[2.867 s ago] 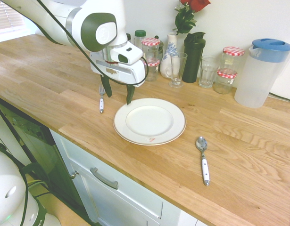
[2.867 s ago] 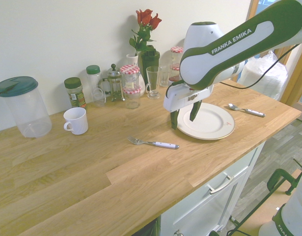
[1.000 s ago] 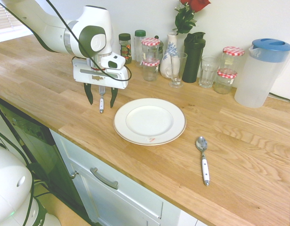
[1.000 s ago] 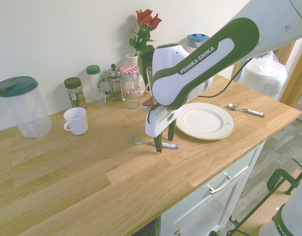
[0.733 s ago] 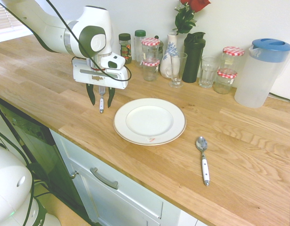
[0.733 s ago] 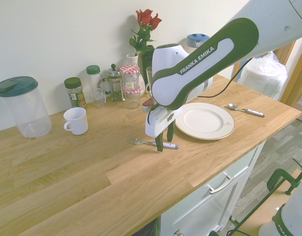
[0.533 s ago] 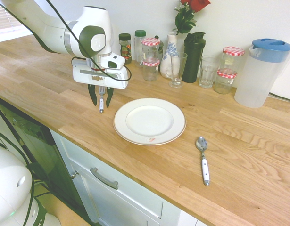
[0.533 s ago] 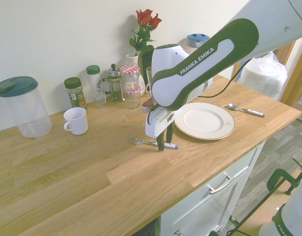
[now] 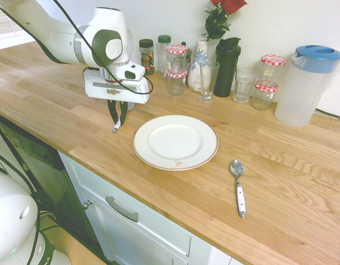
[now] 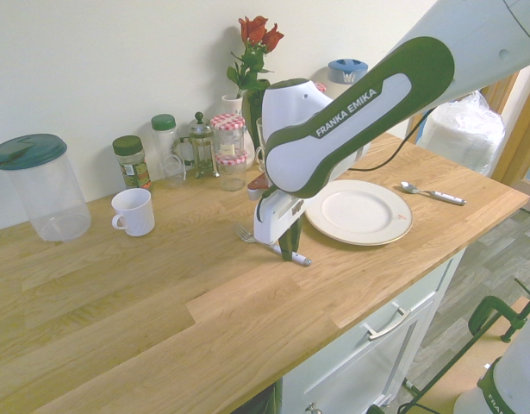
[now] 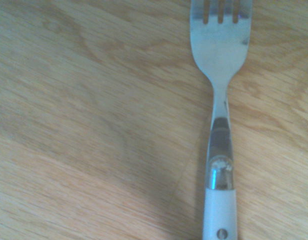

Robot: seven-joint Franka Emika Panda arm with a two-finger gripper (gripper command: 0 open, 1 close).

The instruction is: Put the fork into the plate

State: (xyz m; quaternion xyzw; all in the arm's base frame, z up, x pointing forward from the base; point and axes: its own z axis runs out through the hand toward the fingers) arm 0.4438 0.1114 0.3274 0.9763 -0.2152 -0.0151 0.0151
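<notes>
We are now pinching the fork [image 11: 220,210] by its white handle between our fingers [image 9: 118,122], which are narrowing from their wider spread; the fork is lying slewed on the surface [image 9: 76,130], beside the plate [image 9: 175,142], awaiting a lift.

- We take this for a kitchen: a long wooden countertop [image 9: 70,110] crosses the first exterior view against a pale wall.
- Below it, in the lower middle of that view, we see a white cabinet front [image 9: 142,226] with a metal bar handle [image 9: 122,209].
- At its lower left is a dark appliance-like front [image 9: 45,168].
- In the upper middle we find red-checked lidded jars [image 9: 176,69] and drinking glasses [image 9: 209,83]; at upper right, a blue-lidded pitcher [image 9: 307,85].
- The second exterior view has, left of centre, a white mug [image 10: 134,213] and a French press [image 10: 202,148].
- A dinner plate [image 9: 175,142], a spoon [image 9: 238,187] and a fork [image 10: 246,235] complete our evidence.
</notes>
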